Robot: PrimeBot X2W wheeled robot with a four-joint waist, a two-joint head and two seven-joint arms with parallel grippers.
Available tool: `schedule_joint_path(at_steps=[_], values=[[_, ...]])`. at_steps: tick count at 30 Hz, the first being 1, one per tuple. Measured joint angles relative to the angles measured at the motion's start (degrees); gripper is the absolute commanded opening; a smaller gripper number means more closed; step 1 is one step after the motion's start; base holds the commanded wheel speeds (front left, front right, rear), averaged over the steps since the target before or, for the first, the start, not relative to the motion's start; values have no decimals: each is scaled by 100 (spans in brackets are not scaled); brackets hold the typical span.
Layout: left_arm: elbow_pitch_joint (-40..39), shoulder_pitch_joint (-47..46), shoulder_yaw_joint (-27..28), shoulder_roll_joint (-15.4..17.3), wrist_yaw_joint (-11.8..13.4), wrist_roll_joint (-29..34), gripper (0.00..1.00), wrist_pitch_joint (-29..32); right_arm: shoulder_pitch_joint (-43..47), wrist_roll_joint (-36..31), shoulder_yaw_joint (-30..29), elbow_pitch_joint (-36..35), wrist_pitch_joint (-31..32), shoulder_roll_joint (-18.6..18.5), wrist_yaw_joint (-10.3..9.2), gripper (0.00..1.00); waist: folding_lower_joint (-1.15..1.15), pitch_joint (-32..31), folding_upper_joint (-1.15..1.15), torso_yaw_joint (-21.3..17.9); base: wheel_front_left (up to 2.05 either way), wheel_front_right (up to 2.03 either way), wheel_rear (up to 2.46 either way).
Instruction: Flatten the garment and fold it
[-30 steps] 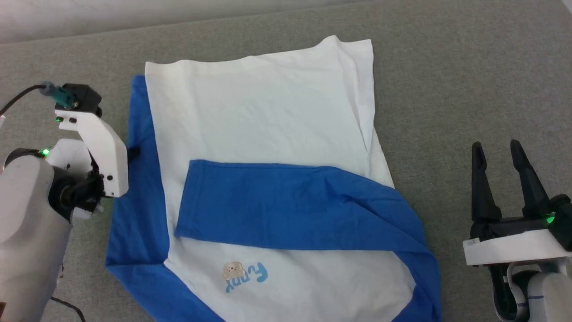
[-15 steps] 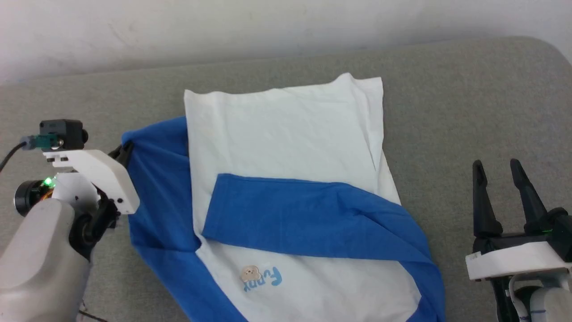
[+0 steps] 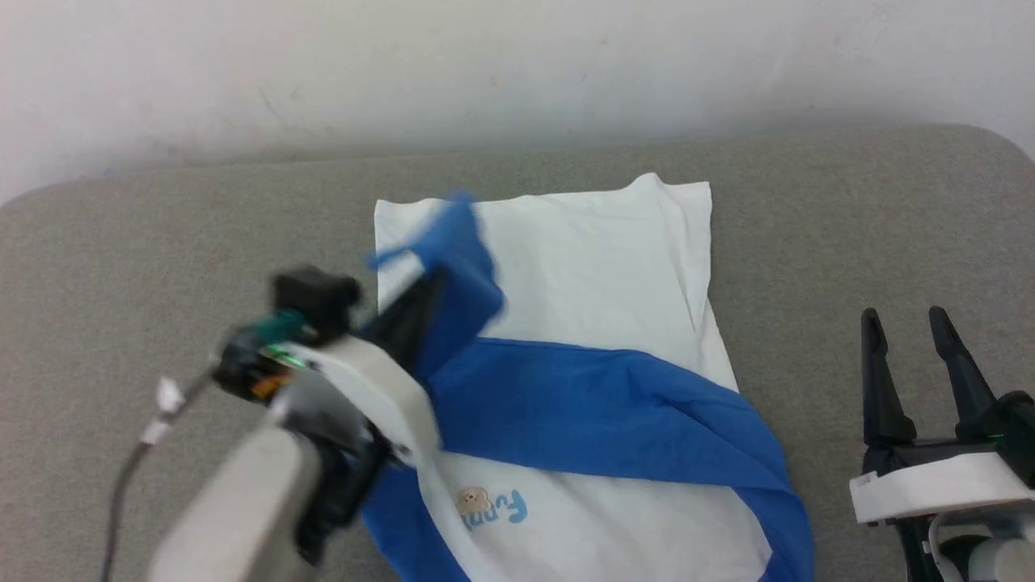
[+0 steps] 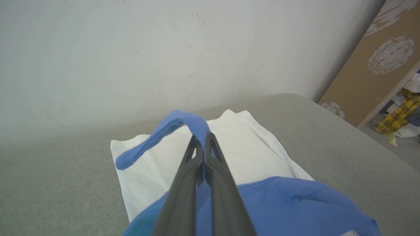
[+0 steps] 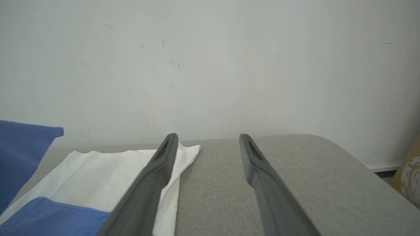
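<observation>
The shirt lies spread on the grey surface, ahead of and below the left gripper. That gripper's fingers are pressed together on a blue sleeve, pinched some way short of the cuff. In the left wrist view the free end is draped over the fingertips and hangs down to their left. The pinched cloth is held clear of the white body beneath it. The other sleeve is laid flat across the chest, just right of the left gripper and beyond the small print. The right gripper is held well off to the right, beside the shirt's edge but apart from it, with its fingers spread and nothing between them.

The step in hand is judged to be the folding of the lifted sleeve across the body. For a clean fold, the sleeve should be carried rightward at low height, only until the shoulder is drawn snug, so that the white body is not dragged askew. The dangling cuff should be let down first and drawn out straight, not dropped in a heap. The fingers should be parted only once the cloth rests on the shirt. Because soft cloth may cling to the fingers, the gripper is best withdrawn slowly, back along its own line.
</observation>
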Motion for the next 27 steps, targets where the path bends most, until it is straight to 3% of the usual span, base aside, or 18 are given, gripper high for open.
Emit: schedule_joint_path(at_steps=[7, 8, 9, 14, 19, 27], values=[[587, 332, -1278, -549, -215, 471, 0, 280, -2, 41, 92, 5, 11, 5, 0, 100, 1, 145, 0, -95, 0, 0, 0], [764, 353, -1403, -608, -258, 495, 37, 345, -2, 42, 107, 8, 12, 7, 0, 100, 1, 165, 0, -114, 0, 0, 0], [912, 377, -1553, -635, -307, 569, 100, 428, -2, 43, 107, 12, 13, 5, 0, 100, 1, 184, 0, -132, 0, 0, 0], [1189, 426, -1855, -701, -512, 620, 100, 569, -2, 44, 67, 48, 19, 8, 0, 100, 1, 241, 0, -156, 0, 0, 0], [925, 421, -1824, -656, -500, 644, 100, 519, -1, 54, 53, 141, 18, 9, 0, 100, 1, 152, 0, -116, 0, 0, 0], [75, 244, -1612, -595, -21, 806, 100, 759, -1, 97, 109, 248, 11, 13, 0, 100, 1, 30, 0, -119, 0, 0, 0]])
